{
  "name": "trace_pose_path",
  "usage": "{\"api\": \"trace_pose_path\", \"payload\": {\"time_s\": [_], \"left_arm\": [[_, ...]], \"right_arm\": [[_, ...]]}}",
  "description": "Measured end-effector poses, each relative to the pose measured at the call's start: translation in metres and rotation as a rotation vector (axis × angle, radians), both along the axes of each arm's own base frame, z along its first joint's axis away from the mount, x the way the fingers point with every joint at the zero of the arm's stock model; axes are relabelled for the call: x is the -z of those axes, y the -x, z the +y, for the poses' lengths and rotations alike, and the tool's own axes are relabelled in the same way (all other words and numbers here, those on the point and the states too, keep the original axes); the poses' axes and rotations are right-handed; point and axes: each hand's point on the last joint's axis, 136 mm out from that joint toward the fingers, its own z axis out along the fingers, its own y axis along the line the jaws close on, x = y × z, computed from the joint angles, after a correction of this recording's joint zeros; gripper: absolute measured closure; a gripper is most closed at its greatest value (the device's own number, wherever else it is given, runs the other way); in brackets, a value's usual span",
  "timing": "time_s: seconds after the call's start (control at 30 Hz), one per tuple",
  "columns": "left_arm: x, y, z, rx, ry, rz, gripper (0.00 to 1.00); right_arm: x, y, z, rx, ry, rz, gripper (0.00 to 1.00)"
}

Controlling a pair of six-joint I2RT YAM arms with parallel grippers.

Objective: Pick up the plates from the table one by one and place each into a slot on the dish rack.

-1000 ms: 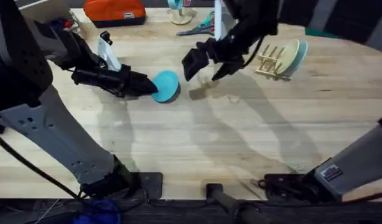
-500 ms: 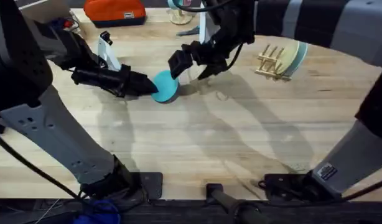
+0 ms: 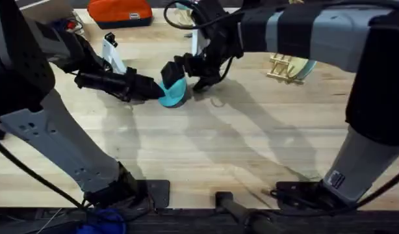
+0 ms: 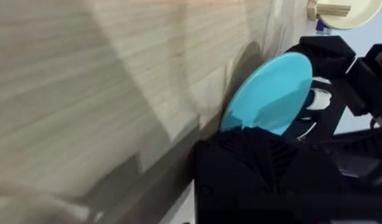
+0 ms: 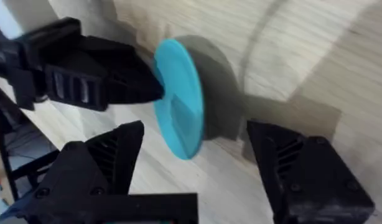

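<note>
Teal plate [image 3: 174,90] tilted on edge on worktop [image 3: 206,143], rim pinched by left tool [image 3: 155,90]; plate's near rim hidden behind it. Right tool [image 3: 185,73] spread wide beside plate.

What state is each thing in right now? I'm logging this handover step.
Teal-blue plate: tilted on edge, gripped by the left gripper.
Left gripper: shut on the teal-blue plate.
Right gripper: open, fingers either side of the plate, not touching.
Dish rack: on the table, a pale plate slotted upright.
</note>
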Motion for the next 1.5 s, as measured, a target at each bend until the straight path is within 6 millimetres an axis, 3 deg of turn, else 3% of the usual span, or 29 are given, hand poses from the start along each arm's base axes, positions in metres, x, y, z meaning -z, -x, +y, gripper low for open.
{"api": "trace_pose_path", "payload": {"time_s": [0.17, 0.37, 0.57, 0.7, 0.83, 0.97, 1.03, 1.07, 1.5], "left_arm": [[0.000, 0.000, 0.000, 0.000, 0.000, 0.000, 0.960], [0.000, 0.000, 0.000, 0.000, 0.000, 0.000, 0.960], [0.000, 0.000, 0.000, 0.000, 0.000, 0.000, 0.960], [0.000, 0.000, 0.000, 0.000, 0.000, 0.000, 0.960], [0.000, 0.000, 0.000, 0.000, 0.000, 0.000, 0.960], [0.000, 0.000, 0.000, 0.000, 0.000, 0.000, 0.960], [0.000, 0.000, 0.000, -0.001, 0.001, 0.000, 0.960], [-0.001, 0.000, 0.001, -0.005, 0.005, -0.002, 0.960], [-0.003, 0.000, 0.001, -0.004, 0.011, -0.002, 0.960]], "right_arm": [[0.005, 0.002, 0.014, 0.022, -0.016, 0.014, 0.007], [0.004, 0.002, 0.017, 0.044, -0.022, 0.026, 0.011], [0.006, 0.002, 0.018, 0.045, -0.021, 0.029, 0.104], [0.009, 0.004, 0.020, 0.041, -0.019, 0.035, 0.236], [0.012, 0.006, 0.021, 0.038, -0.016, 0.040, 0.477], [0.012, 0.006, 0.021, 0.037, -0.016, 0.039, 0.657], [0.011, 0.007, 0.020, 0.040, -0.021, 0.056, 0.912], [0.006, 0.006, 0.022, 0.037, -0.045, 0.058, 0.949], [-0.001, 0.009, 0.026, 0.029, -0.078, 0.087, 0.972]]}}
